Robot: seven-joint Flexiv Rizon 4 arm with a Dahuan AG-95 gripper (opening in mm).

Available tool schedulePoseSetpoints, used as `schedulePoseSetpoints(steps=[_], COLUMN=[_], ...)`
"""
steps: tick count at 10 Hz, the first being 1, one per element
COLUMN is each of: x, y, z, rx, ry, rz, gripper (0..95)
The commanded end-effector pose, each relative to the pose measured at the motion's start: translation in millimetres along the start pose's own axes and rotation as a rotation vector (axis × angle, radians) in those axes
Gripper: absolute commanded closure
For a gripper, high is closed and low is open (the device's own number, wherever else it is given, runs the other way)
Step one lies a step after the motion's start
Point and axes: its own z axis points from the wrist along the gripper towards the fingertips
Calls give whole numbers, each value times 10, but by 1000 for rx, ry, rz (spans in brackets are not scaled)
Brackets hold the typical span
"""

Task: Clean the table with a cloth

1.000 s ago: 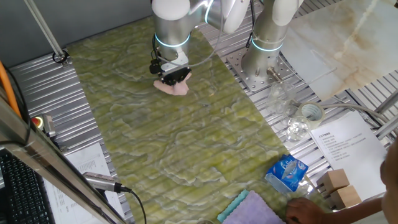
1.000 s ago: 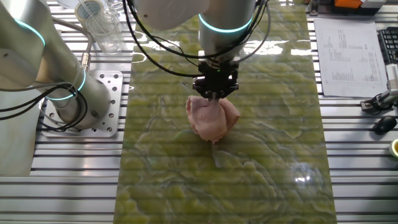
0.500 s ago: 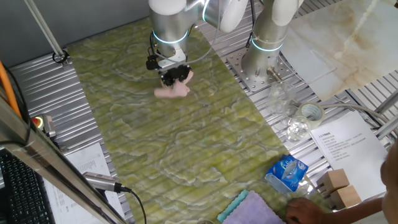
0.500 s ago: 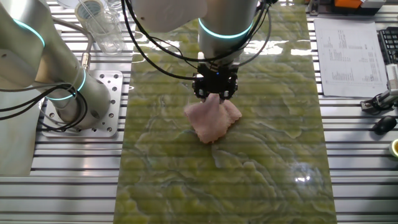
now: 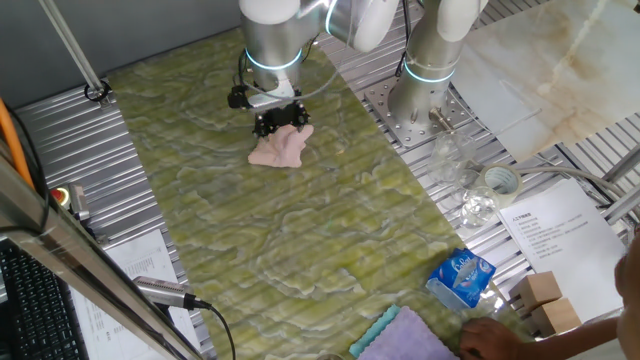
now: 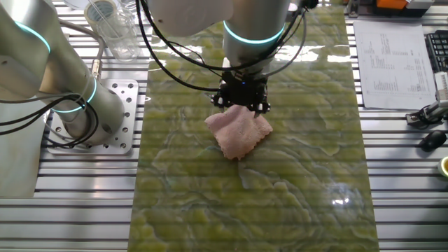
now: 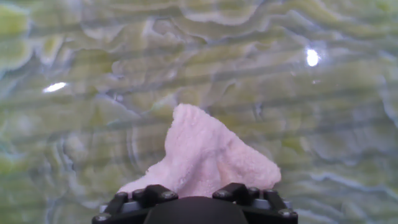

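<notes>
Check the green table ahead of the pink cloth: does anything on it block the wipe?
Nothing visible does. The gripper is open above the cloth on the table, whose green surface looks bare around it. The bottle and fluffy cloth sit at the near end.

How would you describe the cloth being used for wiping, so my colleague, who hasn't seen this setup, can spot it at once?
Find the long yellow-green marbled table running between ribbed metal panels. Toward its far end, below the silver arm, the black hand is open above a small pale pink rag spread on the surface. The only other cloth, lavender-and-teal and fluffy, lies at the near end.
</notes>
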Motion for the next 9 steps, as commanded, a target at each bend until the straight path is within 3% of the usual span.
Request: schedulePoseSetpoints(steps=[1,2,3,4,5,6,7,9], x=[20,29,40,39,29,2,-11,-60], y=[16,25,42,42,21,-32,-50,-127], z=[-155,-232,-349,-429,-468,-527,-578,-658], rx=[-71,-72,-84,-94,-96,-91,-90,-79], ry=[0,-3,-20,-34,-38,-25,-16,-59], rz=[227,306,428,533,585,672,808,947], gripper=[0,190,190,380,380,950,950,950])
